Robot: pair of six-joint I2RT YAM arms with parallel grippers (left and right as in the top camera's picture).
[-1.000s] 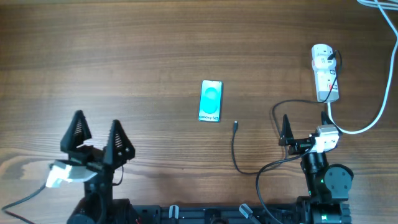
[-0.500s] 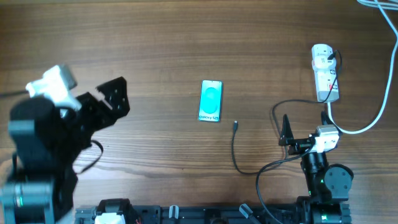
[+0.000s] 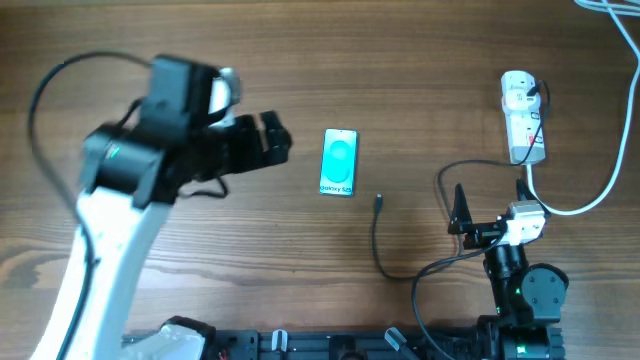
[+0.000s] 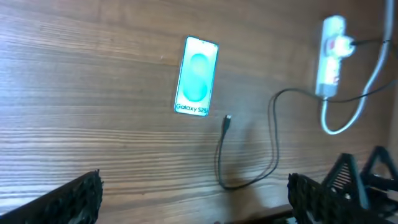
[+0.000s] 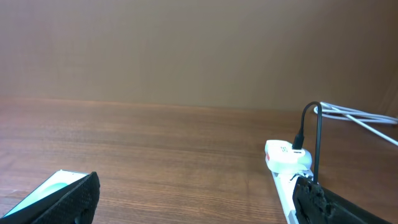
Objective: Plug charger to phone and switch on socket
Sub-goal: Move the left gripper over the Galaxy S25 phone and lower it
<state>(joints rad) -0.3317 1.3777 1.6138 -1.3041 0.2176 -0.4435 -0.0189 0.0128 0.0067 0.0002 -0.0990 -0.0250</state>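
Note:
The phone (image 3: 340, 162) lies flat mid-table, its cyan screen up; the left wrist view shows the phone (image 4: 196, 76) too. The charger's plug tip (image 3: 379, 201) rests just right of the phone's near end, apart from it. Its thin black cable (image 4: 249, 179) loops back toward the right arm. The white socket (image 3: 522, 118) sits at the far right with a black plug in it. My left gripper (image 3: 283, 140) hovers open just left of the phone. My right gripper (image 3: 490, 205) stands open near the front edge, below the socket (image 5: 289, 158), holding nothing.
A thick white lead (image 3: 600, 190) runs from the socket's near end off the top right corner. The right arm's own black cables (image 3: 440, 275) curl beside its base. Bare wooden tabletop (image 3: 200, 60) spreads across the far and left parts.
My left arm has swung up from the front left edge and reached toward the middle, bringing its open gripper beside the phone. The right arm, phone, charger and socket have not moved.

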